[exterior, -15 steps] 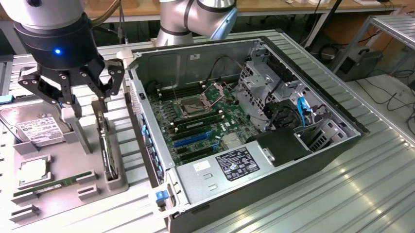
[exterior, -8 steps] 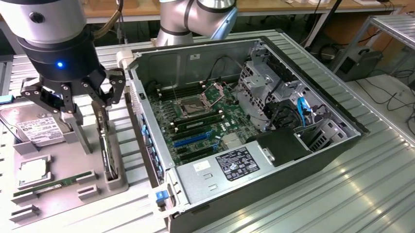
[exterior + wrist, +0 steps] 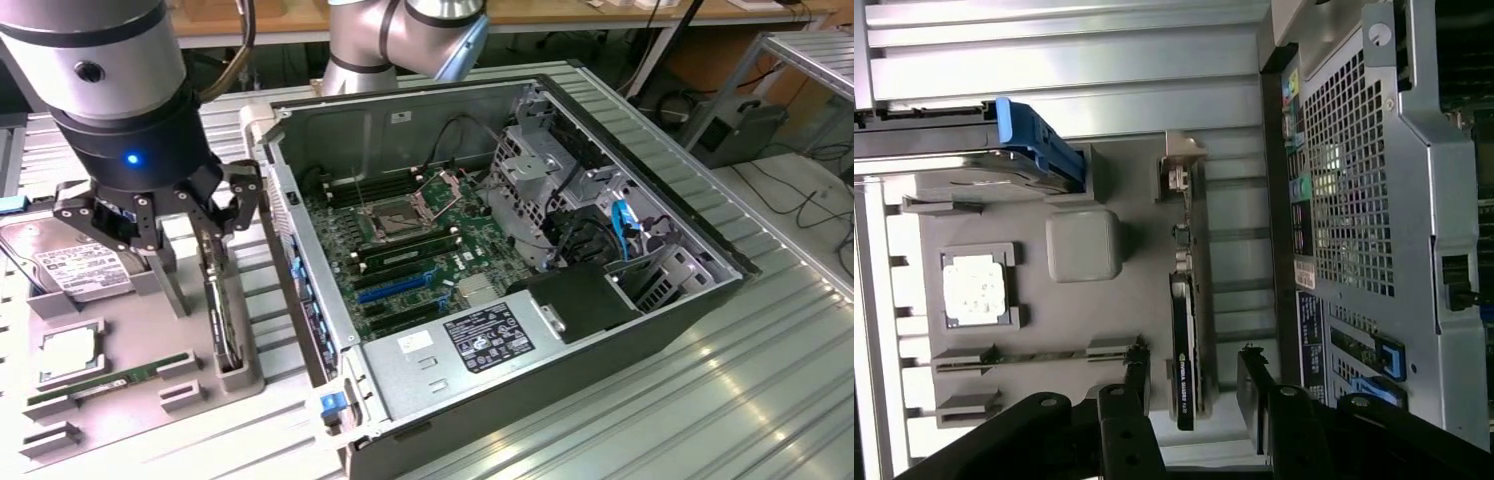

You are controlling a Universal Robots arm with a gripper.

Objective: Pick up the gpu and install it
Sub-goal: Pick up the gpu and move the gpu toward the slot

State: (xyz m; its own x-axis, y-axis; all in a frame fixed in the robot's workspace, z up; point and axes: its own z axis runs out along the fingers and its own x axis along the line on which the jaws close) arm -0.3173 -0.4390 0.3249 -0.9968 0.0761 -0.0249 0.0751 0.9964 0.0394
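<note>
1. The fingers (image 3: 1137, 385) of the gripper (image 3: 1195, 385) are spread wide and grip nothing. In the wrist view a gap shows on each side of the card between them.
2. The gpu (image 3: 1187, 330) stands on its long edge in a slot of the gray tray (image 3: 1134, 300). It sits on the side of the tray nearest the computer case (image 3: 1364, 190), just beside the case's perforated outer panel.
3. Its long axis runs parallel to that panel, and its thin black face is on the side away from the case.
4. The fingers straddle the card across its thickness: one finger is on the case side and the other on the side away from the case. The line between them crosses the long axis squarely.
5. The gripper sits over one end portion of the card, not its middle. The silvery bracket is at the opposite end.
6. In the exterior view the fingertips hang low alongside the card, outside the case, with the open case interior well apart from them. I judge the card is framed for a grasp but not yet held.
</note>
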